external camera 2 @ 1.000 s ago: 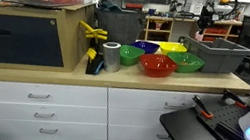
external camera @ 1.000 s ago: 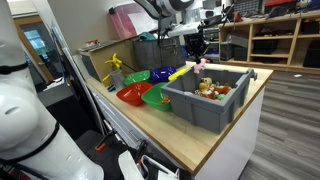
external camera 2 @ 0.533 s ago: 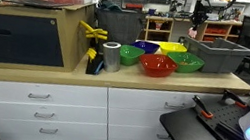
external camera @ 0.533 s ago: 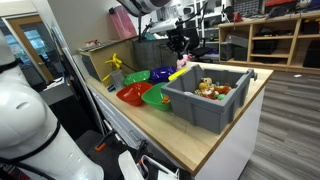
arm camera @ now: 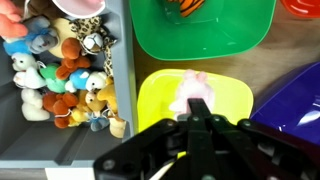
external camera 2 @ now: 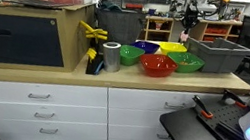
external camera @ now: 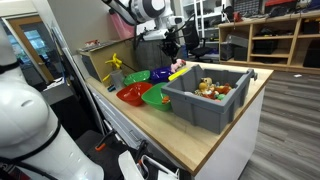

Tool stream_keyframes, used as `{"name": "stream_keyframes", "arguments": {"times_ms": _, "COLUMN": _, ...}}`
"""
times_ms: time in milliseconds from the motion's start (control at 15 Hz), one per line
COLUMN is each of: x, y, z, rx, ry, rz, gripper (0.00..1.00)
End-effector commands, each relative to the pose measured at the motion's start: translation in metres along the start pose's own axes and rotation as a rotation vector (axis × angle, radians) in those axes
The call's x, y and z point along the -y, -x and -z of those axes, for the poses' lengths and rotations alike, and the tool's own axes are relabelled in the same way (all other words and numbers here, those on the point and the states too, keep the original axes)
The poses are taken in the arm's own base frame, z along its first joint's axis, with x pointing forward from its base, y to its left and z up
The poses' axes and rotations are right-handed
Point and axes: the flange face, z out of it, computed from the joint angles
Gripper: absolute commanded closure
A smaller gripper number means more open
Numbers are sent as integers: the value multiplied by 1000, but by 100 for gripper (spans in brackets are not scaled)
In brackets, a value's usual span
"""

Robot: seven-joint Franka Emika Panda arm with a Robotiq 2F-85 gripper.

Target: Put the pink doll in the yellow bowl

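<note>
The pink doll [arm camera: 190,90] hangs at my fingertips right over the yellow bowl [arm camera: 235,100] in the wrist view. My gripper [arm camera: 192,118] is shut on the doll, with the fingers pressed together. In an exterior view the gripper [external camera: 173,50] hovers above the yellow bowl [external camera: 184,73] with the doll [external camera: 178,66] just below it, beside the grey bin. In the exterior view from the front, the gripper [external camera 2: 186,17] is above the yellow bowl [external camera 2: 172,48]. The doll hangs clear of the bowl.
A grey bin [external camera: 205,108] of small plush toys [arm camera: 60,70] stands beside the bowls. A green bowl [arm camera: 200,40] holds an orange toy [arm camera: 190,8]. A red bowl [external camera: 130,93], another green bowl [external camera: 137,77] and a blue bowl [external camera: 161,75] crowd the counter.
The gripper has moved with the pink doll from above the grey bin sideways to above the yellow bowl.
</note>
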Motion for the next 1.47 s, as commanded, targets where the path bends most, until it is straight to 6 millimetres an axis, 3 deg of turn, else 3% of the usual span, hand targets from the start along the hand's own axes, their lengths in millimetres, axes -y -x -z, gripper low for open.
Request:
{"name": "stream_keyframes", "arguments": {"times_ms": 0, "x": 2, "y": -21, "z": -21, "rx": -49, "ry": -21, "rz": -75, "gripper": 100}}
{"name": "stream_keyframes", "arguments": {"times_ms": 467, "x": 17, "y": -59, "z": -49, "rx": -133, "ry": -66, "rz": -162, "gripper": 100}}
{"name": "stream_keyframes", "arguments": {"times_ms": 733, "x": 30, "y": -78, "z": -53, "rx": -184, "ry": -85, "rz": -186, "gripper": 100}}
{"name": "stream_keyframes", "arguments": {"times_ms": 800, "x": 32, "y": -80, "z": -53, "rx": -186, "ry": -88, "rz": -192, "gripper": 74}}
{"name": "stream_keyframes", "arguments": {"times_ms": 933, "x": 33, "y": -84, "z": -47, "rx": -186, "ry": -88, "rz": -191, "gripper": 68}}
{"name": "stream_keyframes", "arguments": {"times_ms": 1200, "x": 20, "y": -88, "z": -26, "rx": -173, "ry": -41, "rz": -201, "gripper": 38}}
{"name": "stream_keyframes", "arguments": {"times_ms": 1400, "x": 3, "y": -90, "z": 0, "rx": -140, "ry": 21, "rz": -208, "gripper": 16}}
